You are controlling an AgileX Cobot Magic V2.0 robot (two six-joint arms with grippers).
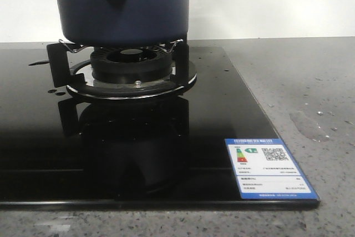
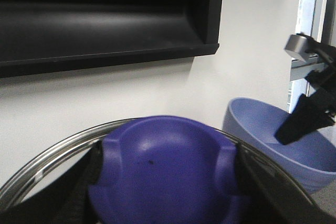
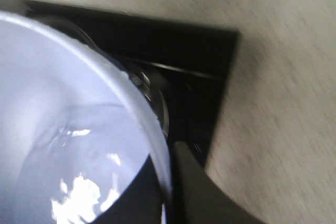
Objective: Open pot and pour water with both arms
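Observation:
The dark navy pot (image 1: 125, 4) stands on the burner grate (image 1: 130, 73); its holed knob faces me and its top is out of view. My left gripper (image 2: 168, 182) is shut on the purple lid knob (image 2: 168, 161) of a glass lid with a steel rim (image 2: 47, 156). My right gripper (image 3: 168, 198) is shut on the rim of a lighter blue bowl (image 3: 52, 103), one finger inside and one outside. Water (image 3: 79, 192) glints in that bowl. The bowl (image 2: 262, 129) and right gripper (image 2: 299, 124) also show in the left wrist view.
The black glass hob (image 1: 138, 154) carries an energy sticker (image 1: 269, 167) at its front right corner. Wet patches (image 1: 305, 123) lie on the grey stone counter to the right, and droplets (image 1: 52, 90) on the hob's left. A dark range hood (image 2: 105, 19) hangs on the wall.

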